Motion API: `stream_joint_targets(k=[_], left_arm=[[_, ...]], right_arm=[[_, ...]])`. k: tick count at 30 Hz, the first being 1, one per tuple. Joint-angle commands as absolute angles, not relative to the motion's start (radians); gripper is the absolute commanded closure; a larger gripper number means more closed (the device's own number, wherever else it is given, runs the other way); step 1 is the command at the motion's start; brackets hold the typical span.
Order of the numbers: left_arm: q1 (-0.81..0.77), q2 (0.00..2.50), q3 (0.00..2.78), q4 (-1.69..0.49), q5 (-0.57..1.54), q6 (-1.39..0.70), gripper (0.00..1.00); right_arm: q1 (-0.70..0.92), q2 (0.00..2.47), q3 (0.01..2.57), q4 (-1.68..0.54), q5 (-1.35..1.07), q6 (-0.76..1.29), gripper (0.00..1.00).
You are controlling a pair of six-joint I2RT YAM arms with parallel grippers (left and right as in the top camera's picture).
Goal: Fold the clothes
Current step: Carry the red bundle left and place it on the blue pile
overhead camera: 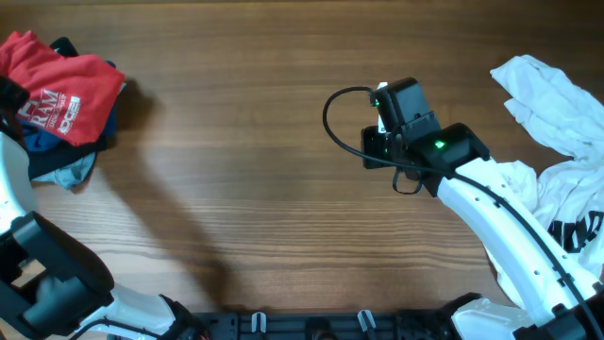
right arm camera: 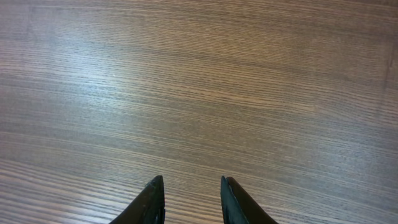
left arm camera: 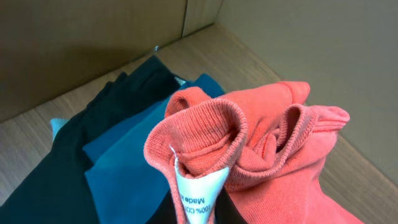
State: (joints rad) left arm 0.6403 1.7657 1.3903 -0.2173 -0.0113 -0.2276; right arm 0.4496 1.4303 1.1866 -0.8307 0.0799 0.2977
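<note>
**Status: Garments at Both Table Edges, Right Gripper over Bare Wood**

1. Right arm [overhead camera: 510,222]: reaches from the near-right corner toward the middle of the table [overhead camera: 245,189]. The right gripper [right arm camera: 191,186] hangs over bare wood. Its two dark fingertips [right arm camera: 152,190] stand apart with a clear gap between them, and nothing is held.

2. Left arm [overhead camera: 8,179]: runs up the left edge of the overhead view toward the clothing pile. The left gripper's fingers are nearly closed.

3. Red garment [overhead camera: 61,94]: lies crumpled at the far-left corner, white print facing up, on top of the pile. The left wrist view shows its ribbed collar [left arm camera: 199,134] bunched close to the lens, with a white label [left arm camera: 200,194] hanging below the collar.

4. Beneath it: a teal garment [left arm camera: 124,162] and a dark garment [left arm camera: 68,162], both partly covered by the red one.

5. White garments [overhead camera: 557,104]: heaped along the right edge, unfolded, well apart from the red garment
</note>
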Motion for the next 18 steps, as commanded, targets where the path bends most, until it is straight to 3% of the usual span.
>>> stream_joint_targets(k=[1,10,11,12,13,16,18], left_arm=[[0.653,1.777,1.416,-0.214,-0.040,-0.244,0.93],[0.672,1.786,1.416,-0.213,-0.090,-0.244,0.88],[0.691,1.792,1.416,-0.199,-0.107,-0.244,0.71],[0.714,1.800,1.416,-0.192,-0.096,-0.244,0.22],[0.729,1.803,1.416,-0.205,-0.081,-0.244,0.00],[0.764,1.801,1.416,-0.286,-0.046,-0.244,0.00],[0.748,1.784,1.416,-0.284,-0.018,-0.243,0.00]], right_arm=[[0.452,1.421,1.196,-0.831,0.090,0.287,0.70],[0.452,1.421,1.196,-0.832,0.090,0.287,0.69],[0.452,1.421,1.196,-0.833,0.090,0.287,0.69],[0.452,1.421,1.196,-0.833,0.090,0.287,0.69],[0.452,1.421,1.196,-0.834,0.090,0.287,0.69],[0.452,1.421,1.196,-0.846,0.090,0.286,0.68],[0.452,1.421,1.196,-0.845,0.090,0.288,0.60]])
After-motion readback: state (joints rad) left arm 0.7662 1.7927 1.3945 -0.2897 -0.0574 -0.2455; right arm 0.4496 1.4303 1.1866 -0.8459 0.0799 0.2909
